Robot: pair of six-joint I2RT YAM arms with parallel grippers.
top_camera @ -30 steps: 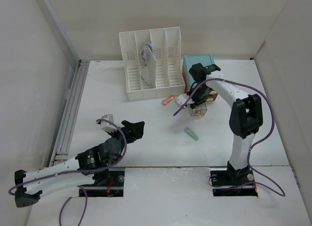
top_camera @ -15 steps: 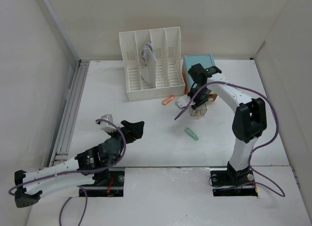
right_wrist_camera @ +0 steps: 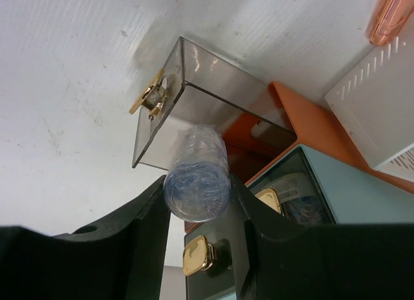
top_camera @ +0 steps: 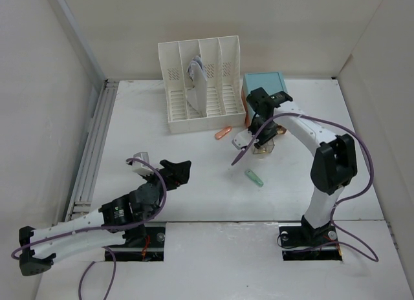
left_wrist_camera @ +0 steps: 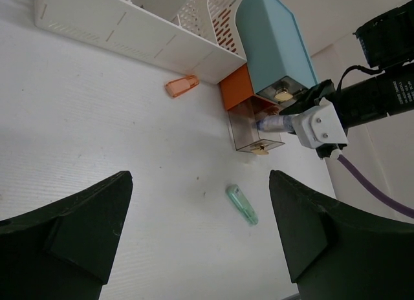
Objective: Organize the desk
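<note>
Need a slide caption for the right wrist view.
Jaws shut on a clear bluish cylinder, held at the pulled-out smoky drawer of the teal drawer box, white desk beyond.

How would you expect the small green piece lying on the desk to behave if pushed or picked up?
The green piece looks slim and rounded, so a sideways push would probably roll it. It looks like translucent plastic, likely light and stiff. Being smooth, it may slip in the jaws.

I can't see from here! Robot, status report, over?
Left gripper open, empty. Right gripper shut on clear tube at open smoky drawer. Desk: orange cap, green stick loose. Nothing blocking.
</note>
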